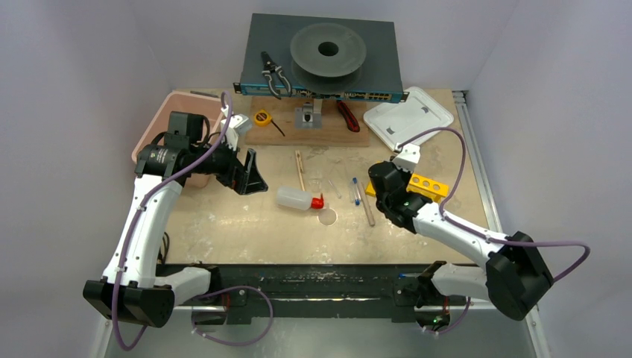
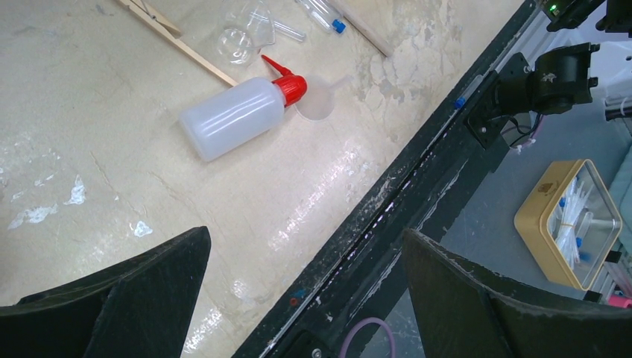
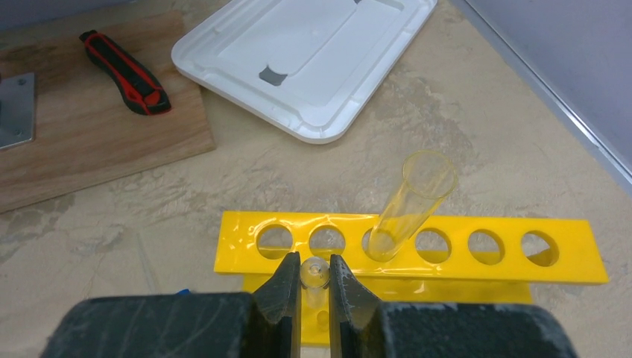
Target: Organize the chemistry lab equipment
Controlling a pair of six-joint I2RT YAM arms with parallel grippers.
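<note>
Pinching a small clear tube [image 3: 314,274], your right claw [image 3: 314,277] has both fingers pressed against the glass, right at the near edge of the yellow rack [image 3: 462,257]. Whether the tube's lower end sits in a hole you cannot tell from these views. A wider clear tube [image 3: 411,201] stands tilted in the rack's third hole, counting from the left in the wrist view. Beyond the rack lie a white tray [image 3: 223,52] and a wooden board [image 3: 97,142] carrying a red-handled tool [image 3: 123,71]. Your left claw [image 2: 305,298] hangs above the table [image 1: 246,224] with its fingers spread wide and nothing between them, off to the left of the squeeze bottle [image 1: 296,198]. That bottle lies on its side mid-table, its red cap [image 2: 292,87] pointing toward the right arm, and the clear funnel [image 1: 327,217] sits just beside the cap. The blue-capped tubes [image 1: 355,190] lie flat between the bottle and your right claw. You have two wooden sticks on the table, one [image 1: 367,209] just beside those tubes and the other [image 1: 299,170] farther back behind the bottle. A few clear glass pieces near that second stick are too faint to name.
</note>
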